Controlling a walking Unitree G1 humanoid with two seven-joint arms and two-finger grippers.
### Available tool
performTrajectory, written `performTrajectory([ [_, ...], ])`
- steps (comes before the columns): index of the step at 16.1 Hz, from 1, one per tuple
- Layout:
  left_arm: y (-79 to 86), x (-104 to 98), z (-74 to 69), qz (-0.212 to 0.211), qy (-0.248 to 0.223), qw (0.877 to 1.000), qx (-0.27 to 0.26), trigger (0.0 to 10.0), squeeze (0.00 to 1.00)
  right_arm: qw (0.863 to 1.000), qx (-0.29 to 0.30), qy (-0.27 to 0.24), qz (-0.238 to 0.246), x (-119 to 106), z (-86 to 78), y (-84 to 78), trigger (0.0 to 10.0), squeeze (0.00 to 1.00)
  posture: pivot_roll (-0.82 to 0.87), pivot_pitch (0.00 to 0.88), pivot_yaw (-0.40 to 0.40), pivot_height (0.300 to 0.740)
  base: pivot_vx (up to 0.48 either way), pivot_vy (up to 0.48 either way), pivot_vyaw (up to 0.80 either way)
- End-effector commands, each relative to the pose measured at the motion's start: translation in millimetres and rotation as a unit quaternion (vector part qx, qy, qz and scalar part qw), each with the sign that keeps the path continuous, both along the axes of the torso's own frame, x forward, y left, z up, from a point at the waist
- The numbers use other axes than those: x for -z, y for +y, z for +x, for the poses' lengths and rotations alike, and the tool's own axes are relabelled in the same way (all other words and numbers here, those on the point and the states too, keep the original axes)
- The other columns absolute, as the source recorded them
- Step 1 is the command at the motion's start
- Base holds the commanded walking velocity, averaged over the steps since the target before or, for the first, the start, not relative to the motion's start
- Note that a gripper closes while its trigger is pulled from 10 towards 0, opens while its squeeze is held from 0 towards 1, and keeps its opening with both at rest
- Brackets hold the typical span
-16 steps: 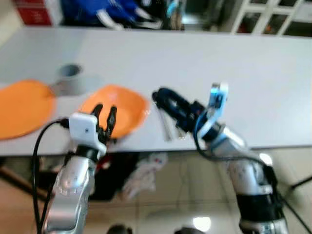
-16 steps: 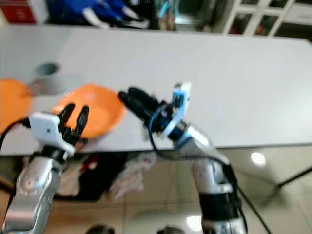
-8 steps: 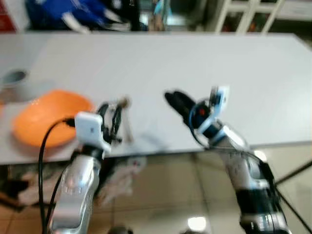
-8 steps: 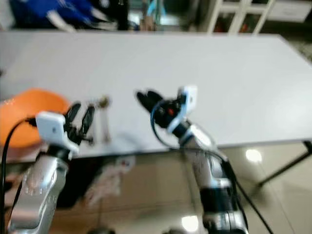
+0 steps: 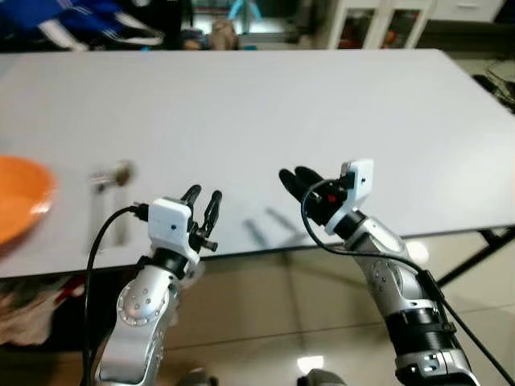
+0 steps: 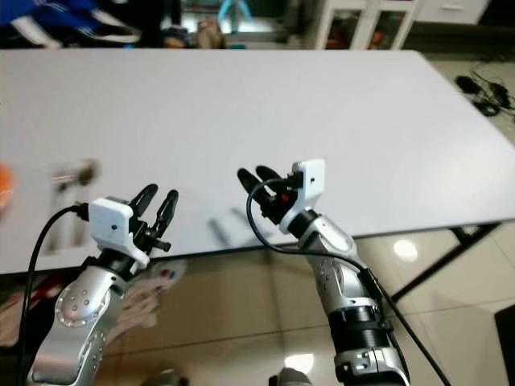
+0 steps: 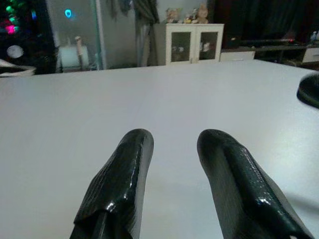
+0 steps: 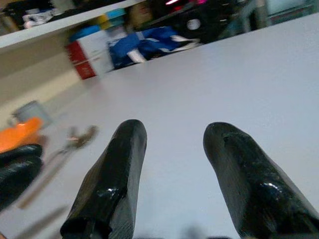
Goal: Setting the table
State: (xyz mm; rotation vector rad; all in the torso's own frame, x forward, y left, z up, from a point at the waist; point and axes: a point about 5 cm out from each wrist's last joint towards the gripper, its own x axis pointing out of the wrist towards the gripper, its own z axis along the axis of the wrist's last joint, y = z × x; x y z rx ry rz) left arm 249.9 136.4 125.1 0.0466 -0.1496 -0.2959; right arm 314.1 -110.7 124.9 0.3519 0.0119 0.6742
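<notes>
Blurred cutlery [image 5: 113, 175] lies on the white table [image 5: 265, 104], to the right of an orange plate [image 5: 20, 197] at the picture's left edge. My left gripper [image 5: 204, 193] hovers open and empty at the table's near edge, right of the cutlery. My right gripper [image 5: 294, 172] is also open and empty, low over the table further right. In the right wrist view, past the two fingers [image 8: 112, 169], lie the cutlery [image 8: 75, 142], the orange plate [image 8: 20, 133] and a grey cup [image 8: 31, 112]. The left wrist view has open fingers [image 7: 124, 174] over bare tabletop.
Blue cloth [image 5: 72, 20] and clutter sit beyond the table's far edge, with white cabinets [image 5: 378, 24] behind. The table's right corner [image 5: 483, 88] ends over a tiled floor [image 5: 282, 322]. A red box [image 8: 82, 59] stands on the far side.
The camera has swung right, so the plates and cup have slid left across the picture. A second ago my right gripper was at the cutlery beside the plate; now the cutlery lies apart from it.
</notes>
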Motion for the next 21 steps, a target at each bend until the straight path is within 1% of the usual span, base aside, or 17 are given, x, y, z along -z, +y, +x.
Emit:
performTrajectory([
  [1, -6.1, 5, -1.3, 0.006, 0.008, 1.000, 0.013, 10.0, 0.00, 0.999, 0.027, 0.008, -0.027, 8, 1.4, -8.9, 10.0, 0.00, -0.10, 0.091, -0.019, 0.740, 0.000, -0.431, 0.00],
  [2, -5.0, 8, -1.7, 0.007, 0.013, 1.000, 0.012, 10.0, 0.00, 0.999, 0.034, 0.010, -0.035, 12, 1.7, -8.6, 10.0, 0.00, -0.10, 0.091, -0.019, 0.740, 0.000, -0.435, 0.00],
  [5, -3.1, 10, -2.0, 0.011, 0.017, 1.000, 0.004, 10.0, 0.00, 0.999, 0.027, 0.004, -0.032, 12, -0.3, -0.5, 10.0, 0.00, -0.10, 0.095, -0.016, 0.740, 0.000, -0.424, 0.00],
  [8, 0.5, 12, 2.5, 0.030, 0.021, 0.999, -0.029, 10.0, 0.00, 1.000, 0.008, -0.004, -0.026, 12, -2.6, 14.8, 10.0, 0.00, -0.09, 0.094, -0.016, 0.740, 0.000, 0.000, 0.00],
  [9, 2.8, 17, 4.6, 0.055, 0.031, 0.997, -0.048, 10.0, 0.00, 1.000, 0.004, -0.005, -0.026, 12, -2.5, 17.9, 10.0, 0.00, -0.09, 0.094, -0.016, 0.740, 0.000, 0.000, 0.00],
  [10, 3.8, 18, 3.8, 0.050, 0.033, 0.997, -0.049, 10.0, 0.00, 1.000, 0.003, -0.006, -0.025, 12, -2.5, 19.6, 10.0, 0.00, -0.09, 0.093, -0.016, 0.740, 0.000, 0.000, 0.00],
  [14, 6.2, 19, -0.7, 0.017, 0.034, 0.999, -0.036, 10.0, 0.00, 1.000, 0.002, -0.008, -0.026, 12, -1.8, 20.3, 10.0, 0.00, -0.10, 0.090, -0.015, 0.740, 0.000, 0.000, 0.00],
  [15, 5.8, 19, -2.0, 0.012, 0.034, 0.999, -0.034, 10.0, 0.00, 0.999, 0.008, -0.007, -0.033, 14, -1.0, 18.0, 10.0, 0.00, -0.10, 0.088, -0.014, 0.740, 0.000, -0.472, 0.00],
  [18, 3.9, 21, -2.4, 0.010, 0.041, 0.999, -0.028, 10.0, 0.00, 0.999, 0.016, -0.004, -0.043, 18, -0.6, 14.9, 10.0, 0.00, -0.10, 0.090, -0.013, 0.740, 0.000, -0.472, 0.00],
  [21, 3.2, 22, -1.3, 0.005, 0.042, 0.999, -0.025, 10.0, 0.00, 0.998, 0.035, 0.014, -0.056, 30, -0.7, 7.2, 10.0, 0.00, -0.10, 0.088, -0.011, 0.740, 0.000, 0.000, 0.00],
])
